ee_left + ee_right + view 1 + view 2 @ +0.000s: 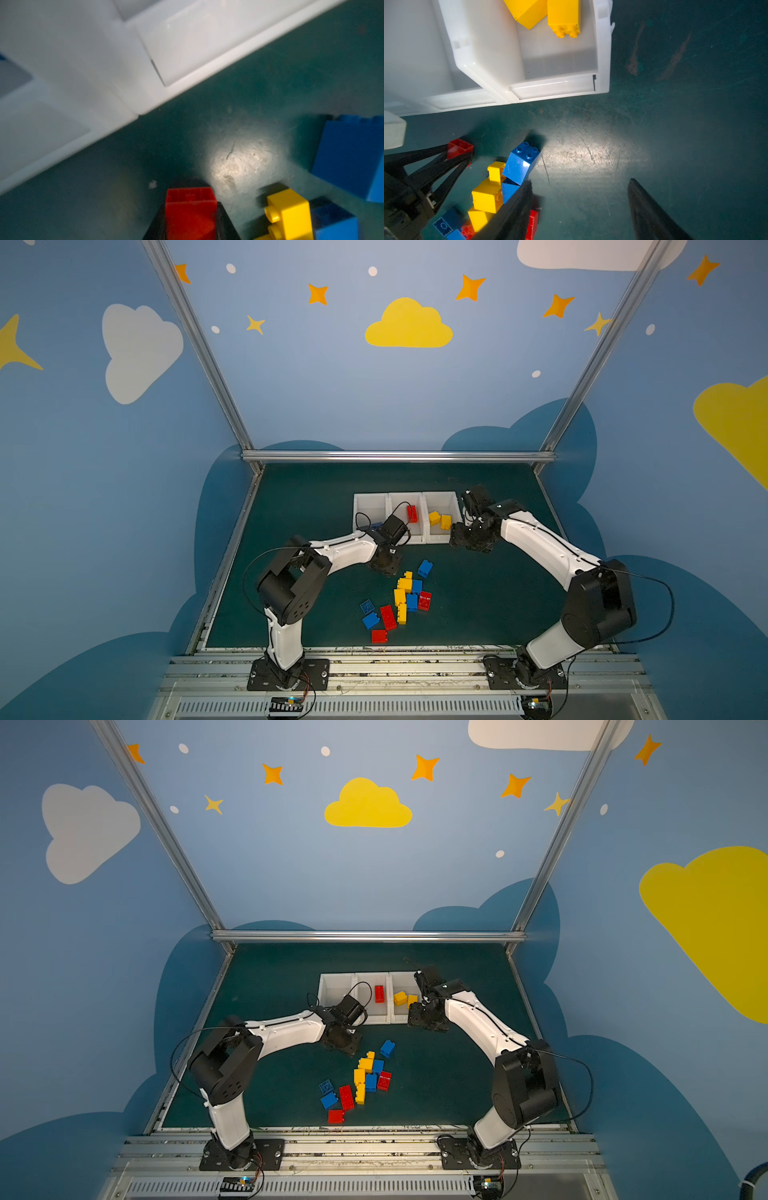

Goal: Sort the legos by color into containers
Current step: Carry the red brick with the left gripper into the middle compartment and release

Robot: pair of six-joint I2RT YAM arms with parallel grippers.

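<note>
Red lego (pixel 190 216): clamped in left gripper (pixel 460 151). Likely step: transfer; next needs a lift over the rim of the container (pixel 417 533) just ahead. Right gripper (pixel 580 184): open, empty.

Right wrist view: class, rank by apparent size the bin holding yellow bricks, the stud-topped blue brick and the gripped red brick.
1. white bin
2. blue brick
3. red brick, partly hidden by the left fingers

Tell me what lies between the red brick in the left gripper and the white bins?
Only bare dark green mat, in the left wrist view, separates the red plastic brick in the left gripper from the white plastic bins.
</note>
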